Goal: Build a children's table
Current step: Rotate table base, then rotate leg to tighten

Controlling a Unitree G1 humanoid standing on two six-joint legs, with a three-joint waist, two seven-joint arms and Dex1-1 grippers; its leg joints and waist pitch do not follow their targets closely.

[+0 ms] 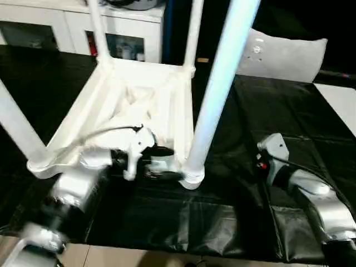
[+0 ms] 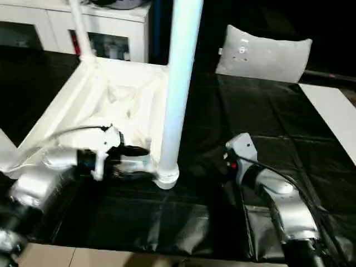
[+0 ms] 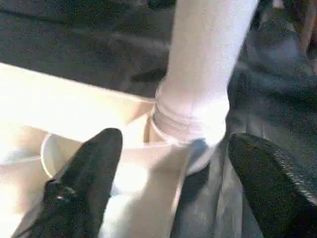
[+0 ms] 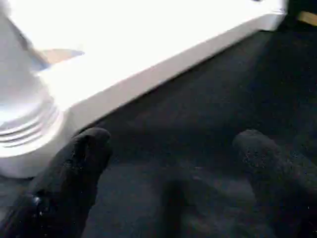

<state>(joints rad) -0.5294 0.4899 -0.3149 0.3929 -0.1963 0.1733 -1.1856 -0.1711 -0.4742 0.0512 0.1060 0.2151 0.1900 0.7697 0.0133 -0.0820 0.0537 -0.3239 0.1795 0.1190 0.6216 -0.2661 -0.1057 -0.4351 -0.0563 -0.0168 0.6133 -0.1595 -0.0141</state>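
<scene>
in the left half of the head views you have the children's table top (image 1: 133,105) lying upside down on the black sheet (image 1: 267,128), its ribbed underside facing up. four legs stand up from its corner sockets: the near-right leg (image 1: 214,94) rises tall through the middle of the frame, the near-left leg (image 1: 19,130) leans off toward the left edge, and two far legs (image 1: 192,33) climb out of the top of the frame.

your left gripper (image 3: 168,183) sits at the near edge of the top, just beside the base of the near-right leg. its two black fingers (image 3: 84,178) stand well apart, one over the white rim by the socket, the other over the sheet, and they hold nothing.

your right gripper (image 4: 171,163) hovers low over the black sheet at lower right, beside that same corner, fingers spread wide and empty.

behind the table, a white cabinet (image 1: 119,33) with glass doors fills the upper left, and a grey-white pillow (image 1: 281,55) rests at upper right.
</scene>
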